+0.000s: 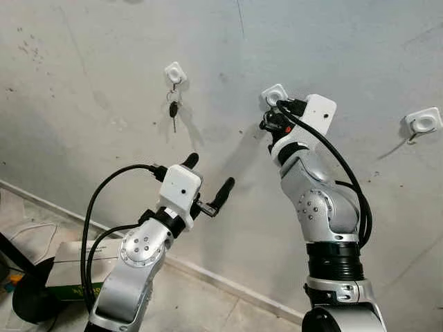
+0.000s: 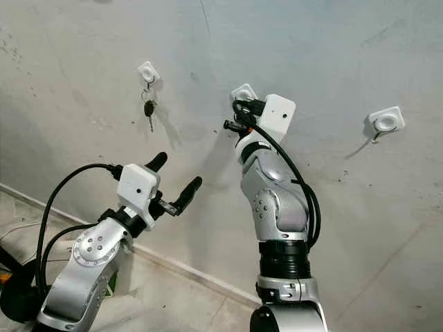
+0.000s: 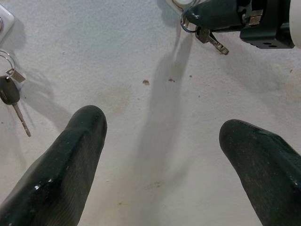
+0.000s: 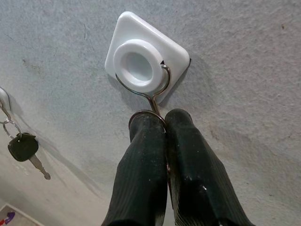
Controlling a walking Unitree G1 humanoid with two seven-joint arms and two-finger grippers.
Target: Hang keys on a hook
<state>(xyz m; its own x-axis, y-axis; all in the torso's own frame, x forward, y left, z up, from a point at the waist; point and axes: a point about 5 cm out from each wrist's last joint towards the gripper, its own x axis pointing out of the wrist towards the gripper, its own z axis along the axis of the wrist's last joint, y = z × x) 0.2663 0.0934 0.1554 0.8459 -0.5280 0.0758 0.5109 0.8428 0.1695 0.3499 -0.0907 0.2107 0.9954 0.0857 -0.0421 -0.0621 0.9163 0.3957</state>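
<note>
Three white hooks are stuck on the grey wall. A black-headed key (image 1: 173,111) hangs from the left hook (image 1: 174,72). My right gripper (image 4: 164,117) is raised to the middle hook (image 4: 141,63), shut on a key ring (image 4: 146,114) that touches the hook's wire loop. In the left wrist view its keys (image 3: 212,40) dangle beneath the shut fingers. My left gripper (image 1: 209,173) is open, held lower between the left and middle hooks, a little off the wall, with nothing in it.
A third white hook (image 1: 423,122) sits bare on the wall at the far right. A cardboard box (image 1: 69,266) and a black object (image 1: 31,297) lie on the floor at the lower left, by the skirting.
</note>
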